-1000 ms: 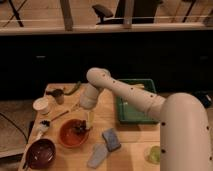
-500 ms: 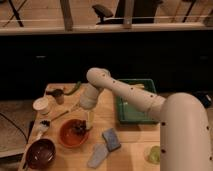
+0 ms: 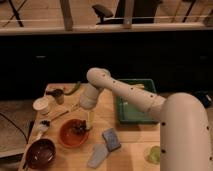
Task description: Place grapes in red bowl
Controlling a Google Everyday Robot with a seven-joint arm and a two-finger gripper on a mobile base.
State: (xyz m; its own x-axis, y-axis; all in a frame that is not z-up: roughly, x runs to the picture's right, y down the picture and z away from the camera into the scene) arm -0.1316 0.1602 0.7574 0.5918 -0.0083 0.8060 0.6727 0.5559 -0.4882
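The gripper (image 3: 86, 128) over the red bowl (image 3: 70, 136) blurs into the grapes (image 3: 78, 129) beneath it; left of that bowl, the table's (image 3: 102, 117) near corner is cut off

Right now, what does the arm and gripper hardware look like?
The arm has smooth cream-white cylindrical segments, rounded joints and small dark dots along the links. No cables or lettering visible. The gripper, above the red bowl, looks slim and pale yellowish.

Looking like an office test space, with an office chair (image 3: 103, 10) standing beyond a railing (image 3: 150, 26), a cluttered wooden table (image 3: 107, 114) sitting below, and the gripper (image 3: 89, 124) hanging over the red bowl (image 3: 66, 141).
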